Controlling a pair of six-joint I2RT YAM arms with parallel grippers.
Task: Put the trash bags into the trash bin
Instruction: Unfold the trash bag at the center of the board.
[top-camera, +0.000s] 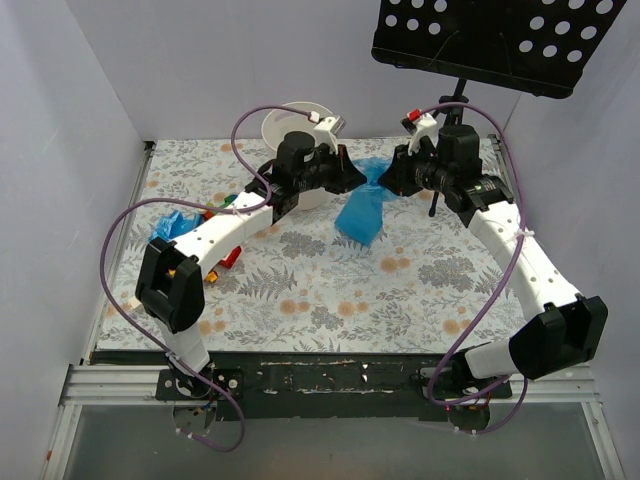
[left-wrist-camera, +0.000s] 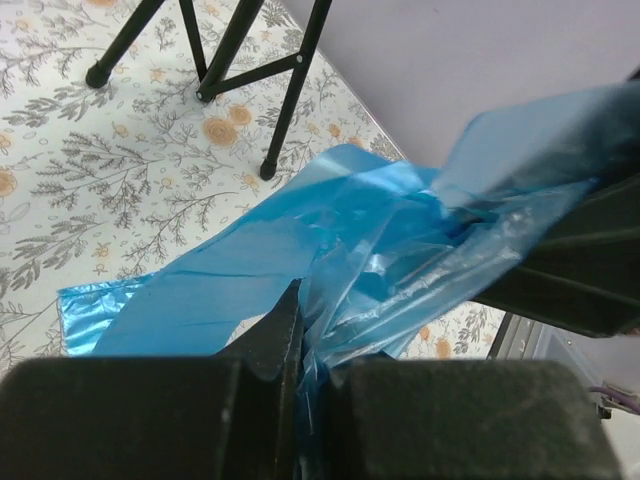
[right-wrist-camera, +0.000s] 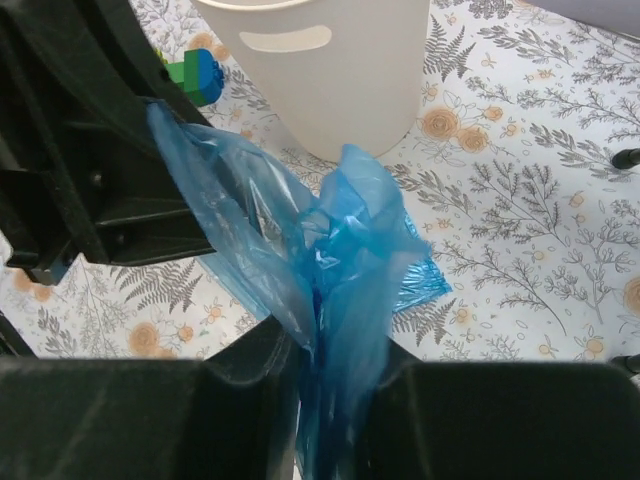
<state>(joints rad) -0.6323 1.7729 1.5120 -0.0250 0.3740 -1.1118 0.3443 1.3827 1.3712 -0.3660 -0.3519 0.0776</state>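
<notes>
A blue trash bag (top-camera: 362, 212) is stretched between both grippers above the table, its loose end hanging down to the floral cloth. My left gripper (top-camera: 354, 178) is shut on one bunched edge of the film (left-wrist-camera: 340, 250); the jaws (left-wrist-camera: 305, 345) pinch it tight. From the other side, my right gripper (top-camera: 389, 181) holds the same bag (right-wrist-camera: 340, 230), with crumpled film filling the narrow gap between its fingers (right-wrist-camera: 335, 375). The cream-white trash bin (top-camera: 290, 122) stands upright just behind the left gripper, its handle slot showing (right-wrist-camera: 330, 70). A second blue bag (top-camera: 172, 224) lies at the left.
The black perforated music stand (top-camera: 480, 40) overhangs the back right, and its tripod legs (left-wrist-camera: 230, 60) rest on the cloth near the right gripper. Small toy blocks (top-camera: 224, 201) lie by the left arm; a green-blue one (right-wrist-camera: 196, 75) sits beside the bin. White walls enclose the table.
</notes>
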